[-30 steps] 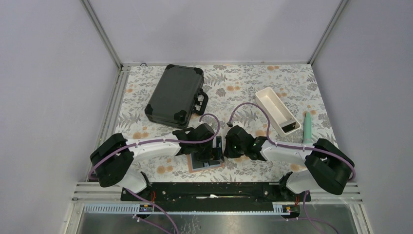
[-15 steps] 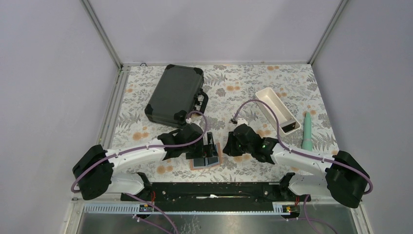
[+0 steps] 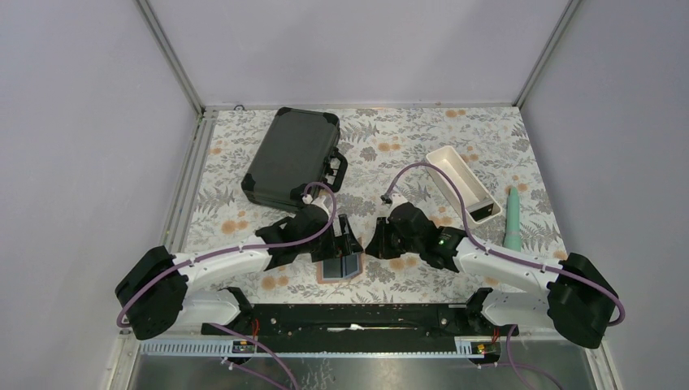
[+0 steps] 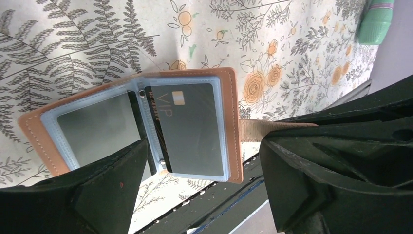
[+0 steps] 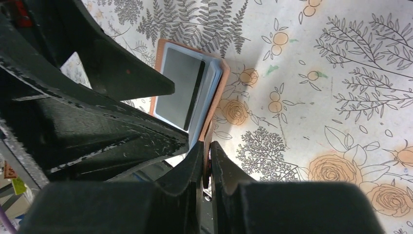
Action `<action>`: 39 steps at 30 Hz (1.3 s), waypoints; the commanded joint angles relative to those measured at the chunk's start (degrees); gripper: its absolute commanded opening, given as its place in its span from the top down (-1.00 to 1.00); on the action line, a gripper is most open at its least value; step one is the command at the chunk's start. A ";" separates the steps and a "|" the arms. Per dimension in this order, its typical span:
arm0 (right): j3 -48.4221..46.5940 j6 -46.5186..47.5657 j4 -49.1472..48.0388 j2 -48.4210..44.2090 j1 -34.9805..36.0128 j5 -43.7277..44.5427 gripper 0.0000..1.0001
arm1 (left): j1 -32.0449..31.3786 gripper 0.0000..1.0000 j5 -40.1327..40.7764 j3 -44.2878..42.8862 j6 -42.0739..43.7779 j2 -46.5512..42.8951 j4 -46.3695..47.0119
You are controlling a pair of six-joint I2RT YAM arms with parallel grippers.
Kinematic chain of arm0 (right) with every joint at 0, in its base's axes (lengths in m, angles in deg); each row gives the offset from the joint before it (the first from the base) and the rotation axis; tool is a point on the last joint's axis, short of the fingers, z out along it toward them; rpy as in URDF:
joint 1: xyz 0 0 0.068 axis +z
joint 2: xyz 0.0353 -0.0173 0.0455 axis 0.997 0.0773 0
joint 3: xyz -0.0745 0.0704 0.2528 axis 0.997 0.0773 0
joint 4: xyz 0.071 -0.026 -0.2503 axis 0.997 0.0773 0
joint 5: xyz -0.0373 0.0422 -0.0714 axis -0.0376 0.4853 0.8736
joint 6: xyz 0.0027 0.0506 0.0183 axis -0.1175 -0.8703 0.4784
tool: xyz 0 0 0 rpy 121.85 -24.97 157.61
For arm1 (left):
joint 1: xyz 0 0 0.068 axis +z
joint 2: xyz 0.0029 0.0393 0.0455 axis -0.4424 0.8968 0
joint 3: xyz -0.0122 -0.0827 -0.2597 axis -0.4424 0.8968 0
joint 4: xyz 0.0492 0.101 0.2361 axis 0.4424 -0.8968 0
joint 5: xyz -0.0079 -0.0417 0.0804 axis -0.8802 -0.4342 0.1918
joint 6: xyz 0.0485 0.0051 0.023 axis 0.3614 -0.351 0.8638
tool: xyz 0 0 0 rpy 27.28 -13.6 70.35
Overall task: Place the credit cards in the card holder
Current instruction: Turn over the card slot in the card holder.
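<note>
Top view: the card holder (image 3: pixel 341 269) lies open at 6 o'clock on the table, near the edge. My left gripper (image 3: pixel 348 244) is at its 12 o'clock and my right gripper (image 3: pixel 375 246) at its 2 o'clock, the two close together. The hard case (image 3: pixel 291 158) at 11, the white tray (image 3: pixel 455 175) at 2 and the green cylinder (image 3: pixel 513 218) at 3 are all well apart from the work.

Left wrist: my left jaws stand wide apart w/ nothing in them, straddling the open holder. A black VIP card (image 4: pixel 187 126) sits in the 3 o'clock pocket and a second dark card (image 4: pixel 97 129) in the 9 o'clock pocket. Can't tell if my fingertip touches the holder's 7 o'clock corner.

Right wrist: my right fingers are pinched together on the tan strap (image 5: pixel 210 127), which runs up to the holder at 11 o'clock.

Risks, as I judge them:
- Any tug on the strap could lift or flip the 3 o'clock cover, folding the holder or sliding the VIP card out.
- My left fingertip could snag a pale blue pocket edge on the way down.
- The grippers are close enough to bump each other.
</note>
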 commanded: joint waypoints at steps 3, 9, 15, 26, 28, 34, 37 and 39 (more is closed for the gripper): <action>-2.73 0.88 -2.30 -1.04 0.50 -1.82 1.00 | 0.38 -0.64 -2.45 1.65 -1.27 0.18 6.22; -2.37 0.41 -2.24 -0.90 0.50 -1.41 1.00 | 0.40 -0.36 -1.23 3.06 -2.21 -1.02 6.39; -2.05 0.15 -2.29 -1.03 0.50 -1.29 1.00 | 0.47 -0.29 -1.81 3.63 -2.29 -0.48 7.10; -2.11 0.51 -2.29 -1.14 0.51 -0.94 1.00 | 0.41 -0.25 -2.87 3.08 -1.52 2.60 7.16; -2.08 0.49 -2.24 -1.32 0.50 -0.82 1.00 | 0.42 -0.24 -2.98 3.21 -1.34 3.03 7.03; -2.03 0.38 -1.79 -1.46 0.50 0.23 1.00 | 0.46 -0.21 -1.88 3.73 -1.23 1.46 5.23; -1.86 0.20 -1.61 -1.45 0.50 0.76 1.00 | 0.41 -0.21 -1.40 4.11 -1.16 0.58 4.52; -1.79 0.11 -1.33 -1.33 0.51 0.97 1.00 | 0.43 -0.21 -1.56 4.37 -1.19 0.47 4.56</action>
